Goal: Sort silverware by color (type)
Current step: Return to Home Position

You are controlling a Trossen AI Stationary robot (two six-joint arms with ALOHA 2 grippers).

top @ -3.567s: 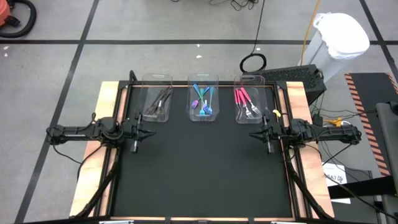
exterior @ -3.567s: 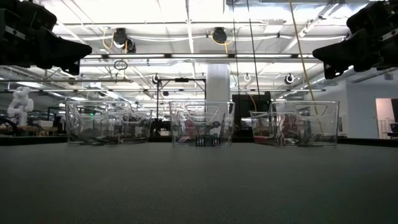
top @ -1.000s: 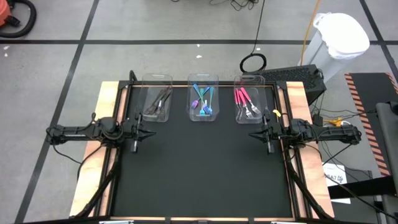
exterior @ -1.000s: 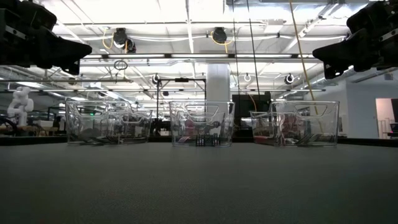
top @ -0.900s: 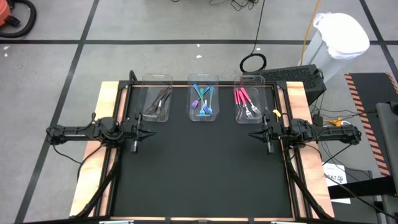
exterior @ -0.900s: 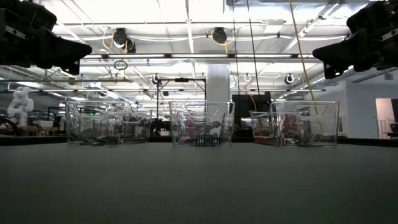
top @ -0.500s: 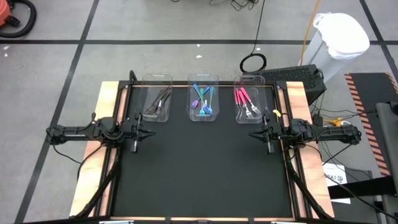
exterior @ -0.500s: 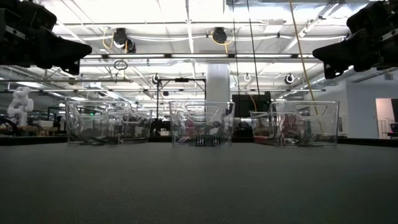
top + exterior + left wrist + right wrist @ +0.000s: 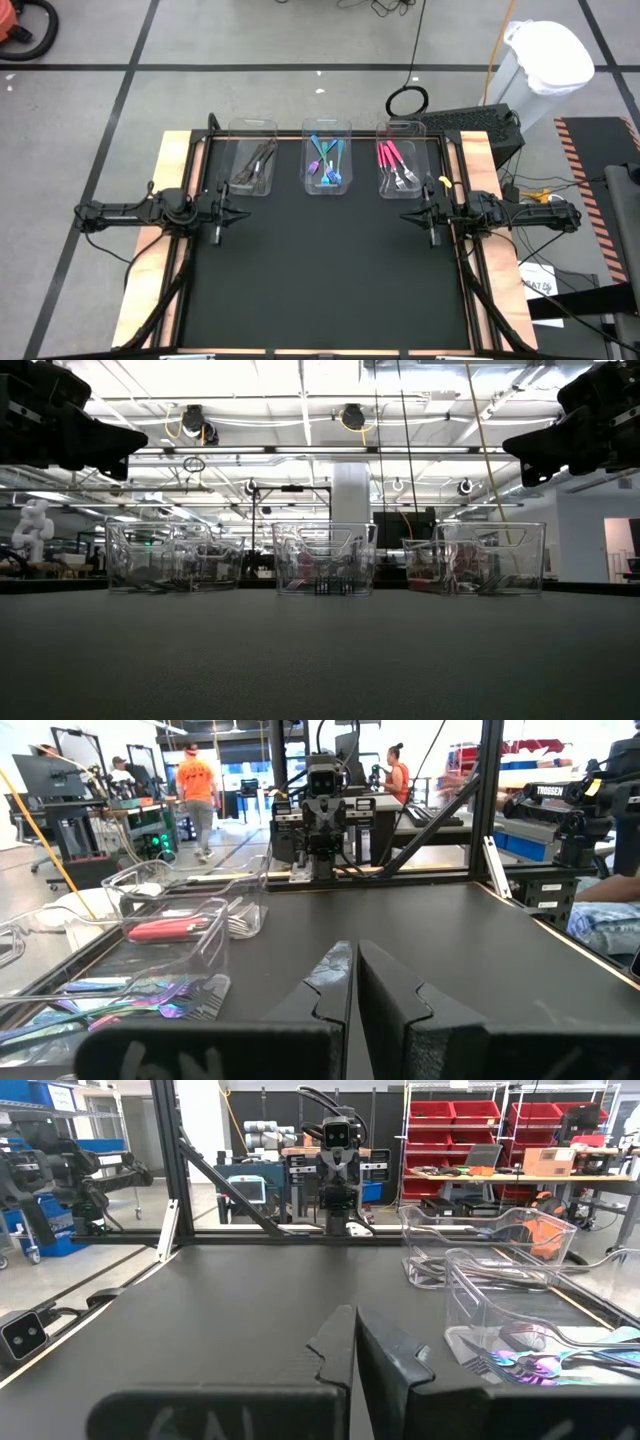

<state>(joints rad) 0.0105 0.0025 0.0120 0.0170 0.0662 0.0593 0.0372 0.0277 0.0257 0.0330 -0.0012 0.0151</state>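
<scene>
The left gripper [image 9: 232, 213] sits at the left edge of the worktop [image 9: 330, 290], middle-left in the high view. Its wrist view shows the fingers pressed together with nothing between them. The right gripper [image 9: 412, 215] mirrors it at the middle-right edge, likewise clenched and empty. The two point toward each other across the worktop, well apart.

Everything to be sorted lies up-frame from both grippers, in three clear bins lined along the worktop's upper edge. The black forks [image 9: 255, 165] are in the left bin [image 9: 252, 126], the blue forks [image 9: 326, 165] in the middle bin [image 9: 326, 125] and the pink forks [image 9: 392, 165] in the right bin [image 9: 401, 126]. Their long axes run roughly up and down the frame, crosswise to the way the grippers point. The left gripper is nearer the black forks, the right gripper nearer the pink forks, and the blue forks lie about midway between the two.

No view shows a fork outside the bins, so the sorting looks finished. The coming move seems to call for no reach toward the bins, only resting the arms in this parked pose.
</scene>
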